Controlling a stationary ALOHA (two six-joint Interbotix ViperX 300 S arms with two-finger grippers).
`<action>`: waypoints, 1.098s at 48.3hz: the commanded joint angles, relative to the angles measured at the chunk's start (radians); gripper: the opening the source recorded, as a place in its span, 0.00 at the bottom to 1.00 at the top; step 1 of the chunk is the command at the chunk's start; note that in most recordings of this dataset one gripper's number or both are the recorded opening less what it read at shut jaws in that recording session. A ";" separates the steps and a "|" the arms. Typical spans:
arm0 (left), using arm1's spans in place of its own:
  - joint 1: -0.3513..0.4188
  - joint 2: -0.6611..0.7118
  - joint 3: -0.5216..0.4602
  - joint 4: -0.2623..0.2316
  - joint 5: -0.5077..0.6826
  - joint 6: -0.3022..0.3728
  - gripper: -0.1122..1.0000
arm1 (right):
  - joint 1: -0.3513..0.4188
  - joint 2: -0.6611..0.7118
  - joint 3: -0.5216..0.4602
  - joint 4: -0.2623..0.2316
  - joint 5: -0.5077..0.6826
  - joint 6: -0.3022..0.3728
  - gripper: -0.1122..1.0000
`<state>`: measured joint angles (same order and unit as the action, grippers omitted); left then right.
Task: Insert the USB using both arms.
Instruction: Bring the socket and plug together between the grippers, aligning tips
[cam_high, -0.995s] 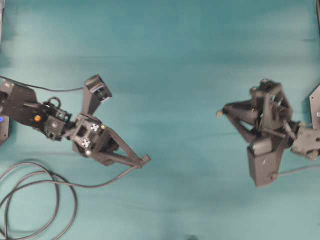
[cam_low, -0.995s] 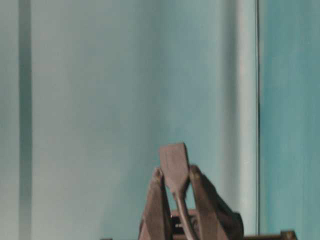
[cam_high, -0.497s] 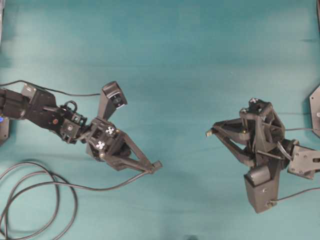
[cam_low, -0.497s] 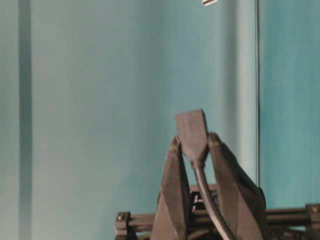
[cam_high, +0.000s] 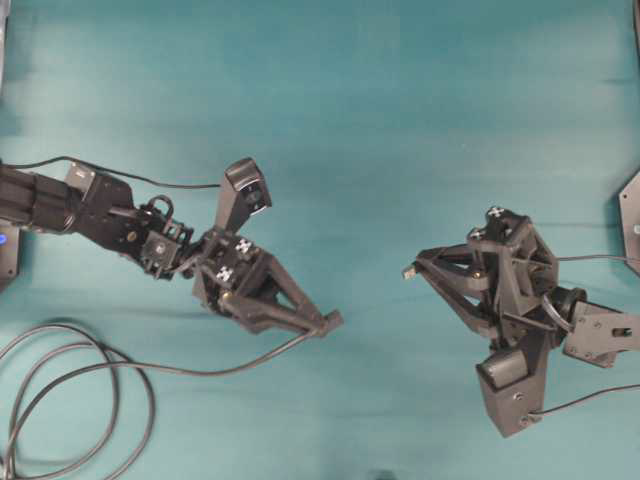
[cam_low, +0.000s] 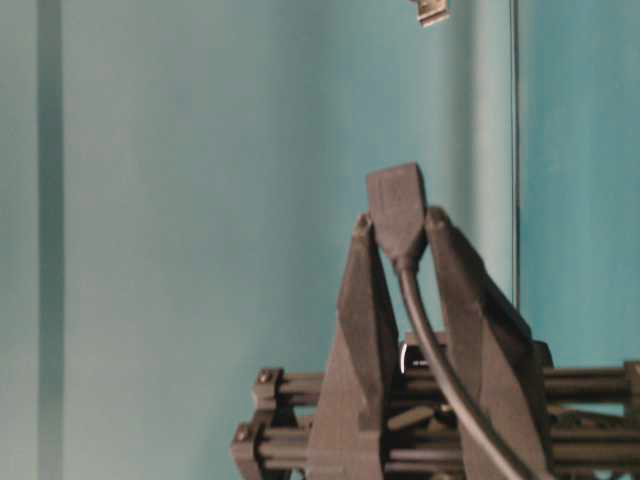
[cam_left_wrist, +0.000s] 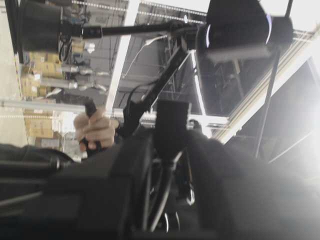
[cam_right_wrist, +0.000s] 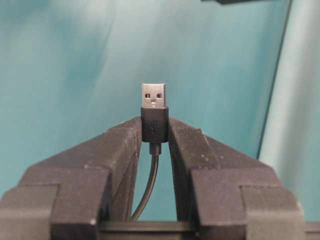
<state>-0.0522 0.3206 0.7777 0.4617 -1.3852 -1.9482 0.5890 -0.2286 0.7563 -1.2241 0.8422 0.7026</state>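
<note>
We work above a teal table (cam_high: 330, 90). The left gripper (cam_high: 328, 322) clamps the dark blocky connector (cam_low: 397, 210) at its tips, and that connector's thick cable (cam_high: 90, 368) trails to a loop at the near left. The right gripper (cam_high: 410, 268) pinches the USB (cam_right_wrist: 153, 106) by its black housing, silver tip protruding beyond the jaws toward the left arm, its thin cable (cam_right_wrist: 148, 180) running back between the fingers. We judge both pick-ups complete: each part is lifted and held. The two ends face each other across the middle but remain well apart. Still to do: close the gap, align tip with socket, and push home.
</note>
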 joint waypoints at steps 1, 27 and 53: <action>0.017 -0.002 -0.029 0.000 -0.009 -0.018 0.30 | 0.002 0.006 -0.038 -0.015 0.002 0.002 0.30; 0.025 0.043 -0.061 0.002 -0.009 -0.071 0.30 | 0.003 0.071 -0.091 -0.055 0.040 0.002 0.30; 0.028 0.054 -0.077 0.003 0.031 -0.071 0.30 | 0.002 0.130 -0.138 -0.063 0.040 0.003 0.30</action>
<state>-0.0276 0.3881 0.7164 0.4617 -1.3484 -2.0018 0.5906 -0.0966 0.6458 -1.2778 0.8774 0.7041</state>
